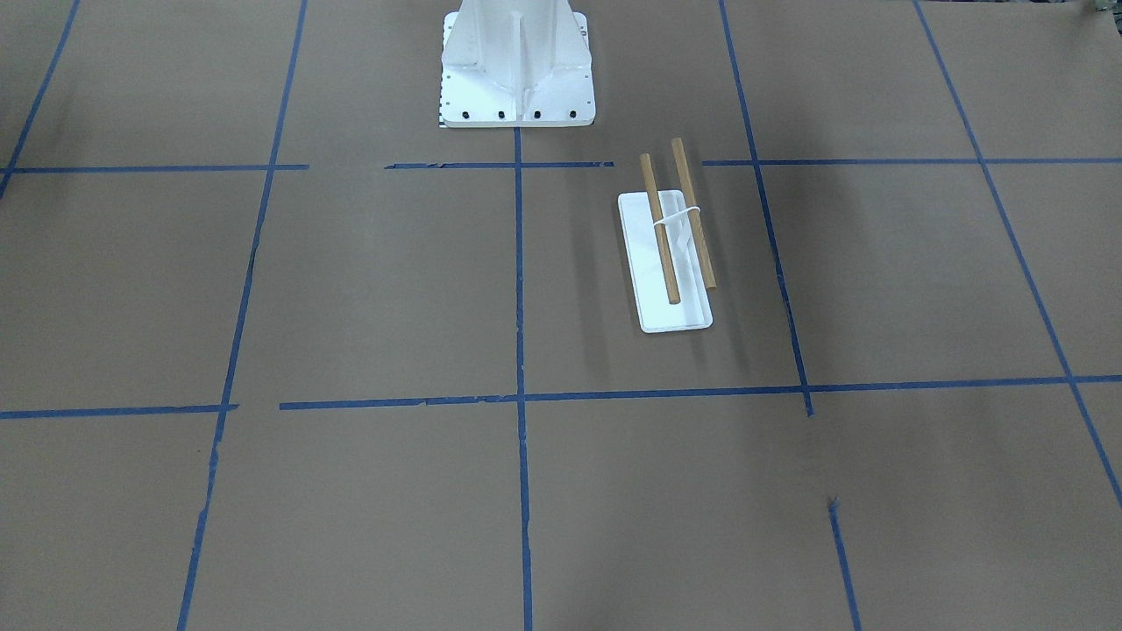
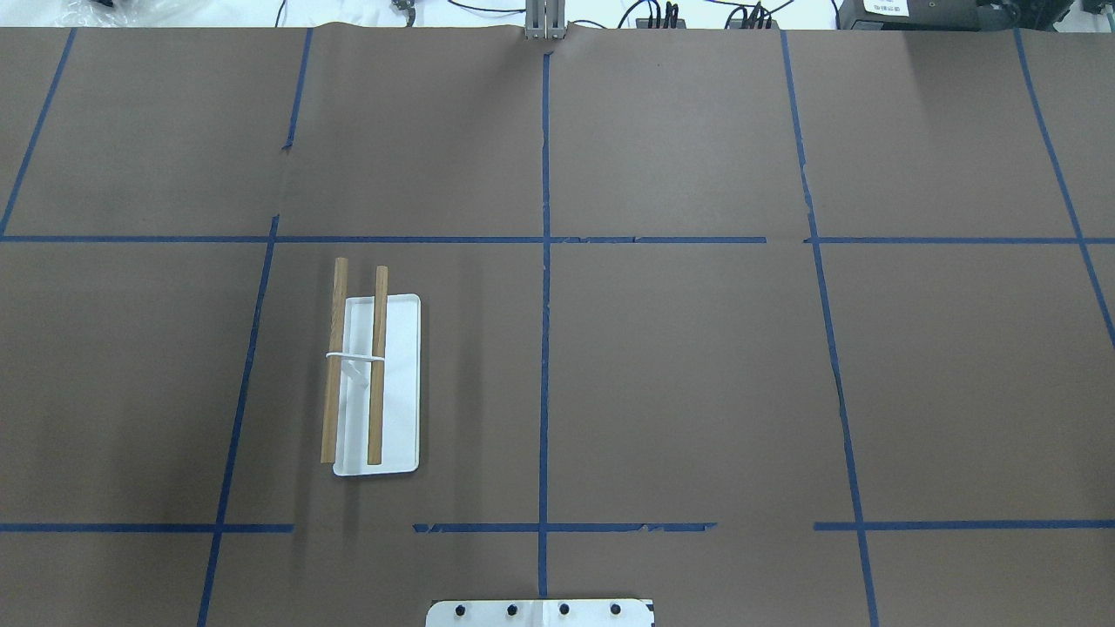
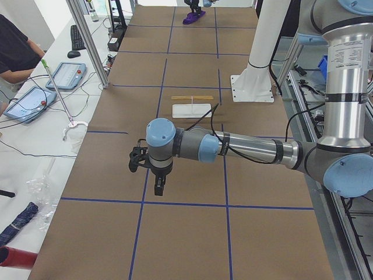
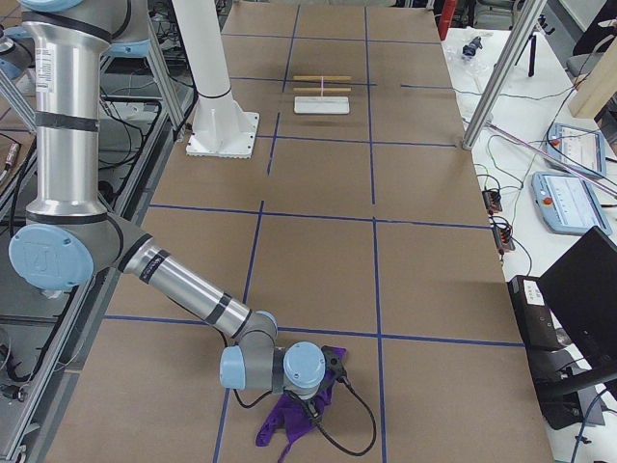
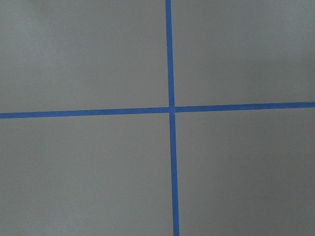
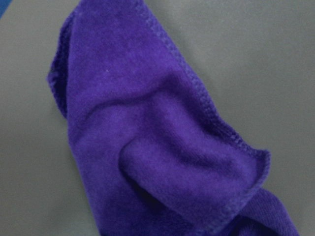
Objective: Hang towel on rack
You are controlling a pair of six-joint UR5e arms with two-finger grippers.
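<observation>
Brown table (image 2: 697, 392), blue tape grid (image 2: 545, 348)

The rack (image 2: 396, 383) stands upright on the bench (image 2: 697, 392), on the robot's left half; its flat white rectangular tray base (image 2: 402, 418) carries a thin white support (image 2: 353, 357) that holds two parallel light-brown wooden dowels (image 2: 377, 366) at about mid-length; the dowels run along the tray's length, one above the tray, the other over its long outer edge. The towel (image 4: 284, 422) is deep purple with a stitched hem; it lies crumpled and folded on the bench at the robot's right end, well apart from the rack.
</observation>
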